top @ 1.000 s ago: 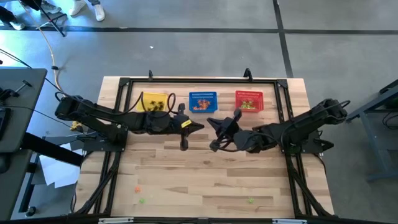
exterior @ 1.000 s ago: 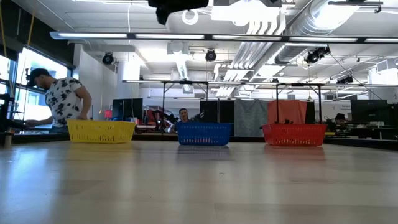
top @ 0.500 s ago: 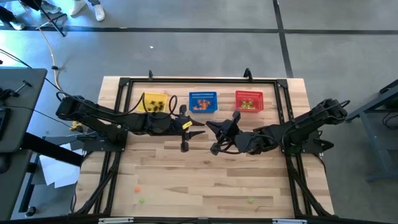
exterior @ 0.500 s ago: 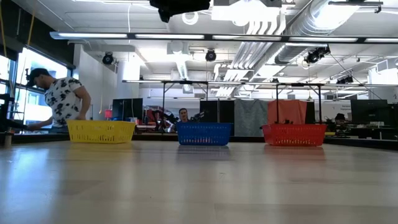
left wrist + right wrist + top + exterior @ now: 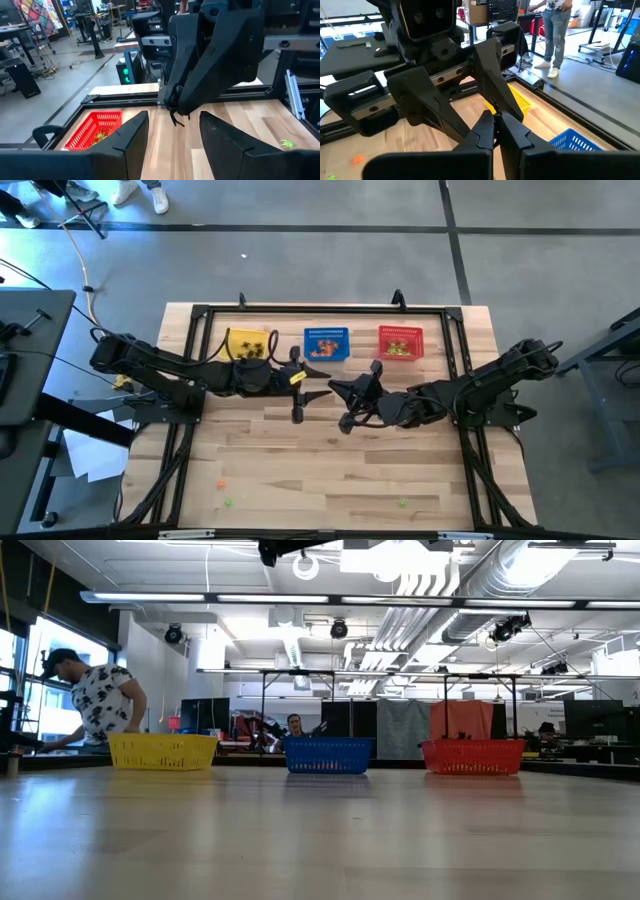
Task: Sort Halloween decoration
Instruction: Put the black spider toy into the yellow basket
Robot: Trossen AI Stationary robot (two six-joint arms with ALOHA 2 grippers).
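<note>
Only the left wrist view shows a thin black spider trinket (image 5: 176, 118) pinched in the right gripper (image 5: 175, 102), just ahead of the left gripper (image 5: 172, 134), whose smooth dark fingers stand apart on nothing. From above, both grippers meet mid-table, just short of the blue mesh basket (image 5: 327, 344); yellow basket (image 5: 249, 344) and red basket (image 5: 400, 342) flank it. Loose green trinkets (image 5: 403, 501) lie well in front on pale wood planks (image 5: 330, 465).

yellow (image 5: 249, 343), blue (image 5: 326, 343), red baskets (image 5: 400, 341)
</note>
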